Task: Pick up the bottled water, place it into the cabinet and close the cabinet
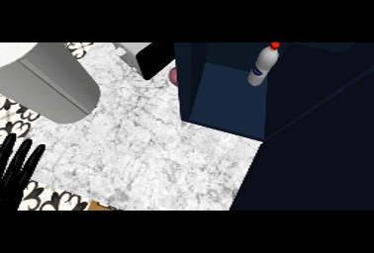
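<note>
One quick look down and spotted the left robot hand (18, 168) at the lower left edge, fingers straight and pointing up, wrapped round nothing. Saw the marbled bench (146, 148) stretching past it. Farther back, found the dark blue cabinet (219, 96) standing open with the bottled water (263, 64) inside, red cap (274, 45) uppermost. Also noticed a grey rounded thing (51, 81) off at the far left.

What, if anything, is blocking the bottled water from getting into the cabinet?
Nothing visible does. The bottled water already appears to be inside the open dark blue cabinet, near its back. The left hand rests open at the view's lower left edge, well apart from both.
</note>
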You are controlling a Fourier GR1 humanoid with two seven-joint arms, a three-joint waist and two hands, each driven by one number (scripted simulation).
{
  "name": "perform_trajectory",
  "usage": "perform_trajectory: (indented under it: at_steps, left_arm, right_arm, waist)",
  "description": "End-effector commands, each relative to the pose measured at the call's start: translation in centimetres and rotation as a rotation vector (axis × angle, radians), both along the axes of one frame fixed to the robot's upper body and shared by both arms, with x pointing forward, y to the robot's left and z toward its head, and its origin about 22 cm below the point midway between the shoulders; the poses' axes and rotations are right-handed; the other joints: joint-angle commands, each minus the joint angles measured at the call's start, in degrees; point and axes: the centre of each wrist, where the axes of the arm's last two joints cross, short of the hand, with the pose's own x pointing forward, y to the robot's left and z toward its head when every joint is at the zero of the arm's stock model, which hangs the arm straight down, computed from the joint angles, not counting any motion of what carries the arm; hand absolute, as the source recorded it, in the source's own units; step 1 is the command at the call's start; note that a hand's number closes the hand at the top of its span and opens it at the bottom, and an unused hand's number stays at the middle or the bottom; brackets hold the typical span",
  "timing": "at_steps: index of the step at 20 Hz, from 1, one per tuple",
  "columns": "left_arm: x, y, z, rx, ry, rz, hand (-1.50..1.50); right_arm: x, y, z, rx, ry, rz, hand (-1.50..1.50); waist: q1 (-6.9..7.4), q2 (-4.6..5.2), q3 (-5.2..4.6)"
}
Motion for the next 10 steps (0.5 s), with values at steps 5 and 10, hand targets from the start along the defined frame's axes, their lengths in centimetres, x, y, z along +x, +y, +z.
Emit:
perform_trajectory:
  at_steps: [5,10]
  left_arm:
    - [0.3,0.8,0.5,0.018,0.0,-0.005,-1.5]
    - [0.4,1.1,0.3,0.014,0.006,-0.007,-1.5]
  right_arm:
    - [0.7,2.3,1.1,-0.123,-0.059,0.173,1.5]
    - [1.4,2.9,1.4,-0.124,-0.079,0.18,1.5]
  waist:
    - [0.71,0.38,0.08]
    - [0.0,0.37,-0.01]
